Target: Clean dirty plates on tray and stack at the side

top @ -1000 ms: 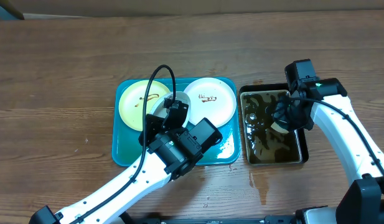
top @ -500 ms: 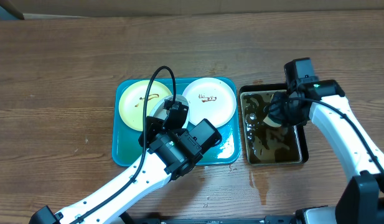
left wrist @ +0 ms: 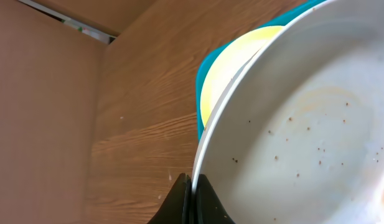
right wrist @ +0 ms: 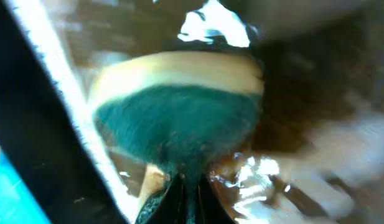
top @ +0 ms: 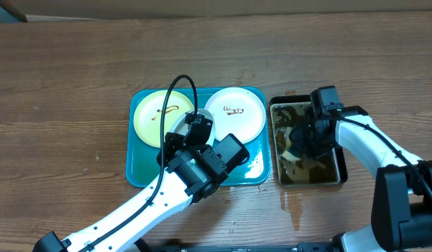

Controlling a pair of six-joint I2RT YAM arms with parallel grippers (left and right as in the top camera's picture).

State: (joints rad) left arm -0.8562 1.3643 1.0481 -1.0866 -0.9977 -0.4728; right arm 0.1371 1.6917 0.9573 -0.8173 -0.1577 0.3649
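Observation:
The teal tray (top: 138, 171) holds a pale yellow-green plate (top: 151, 115) with a brown squiggle and a white plate (top: 237, 115) with a small brown mark. My left gripper (left wrist: 190, 199) is shut on the rim of a third white plate (left wrist: 304, 137), tilted up over the tray; it shows small brown specks. In the overhead view that plate (top: 179, 124) peeks out beside the left wrist. My right gripper (right wrist: 190, 186) is shut on a green and yellow sponge (right wrist: 179, 118) in the black pan of murky water (top: 339, 168).
The black pan sits just right of the tray. A wet patch (top: 293, 203) marks the wood in front of the pan. Wooden table (top: 61, 84) surrounds both.
My right gripper has moved left and down within the pan with the sponge. The left arm and its plate have stayed put.

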